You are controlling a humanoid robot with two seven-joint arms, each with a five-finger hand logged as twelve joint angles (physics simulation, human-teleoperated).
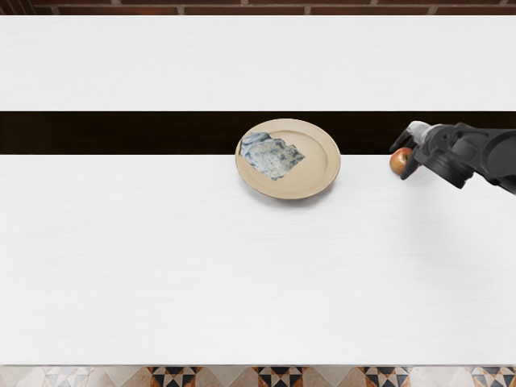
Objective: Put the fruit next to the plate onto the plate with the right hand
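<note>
A small red-and-yellow fruit, like an apple, sits on the white table to the right of the plate, near the table's back edge. The tan round plate lies at the back middle and carries a blue-grey patterned patch on its left half. My right hand reaches in from the right edge, dark with a pale fingertip, and its fingers curl around the fruit from above and from the right. The fruit seems to rest on the table still. A good gap separates fruit and plate.
Behind the white table runs a dark gap, then a second white surface. Patterned floor tiles show along the bottom edge.
</note>
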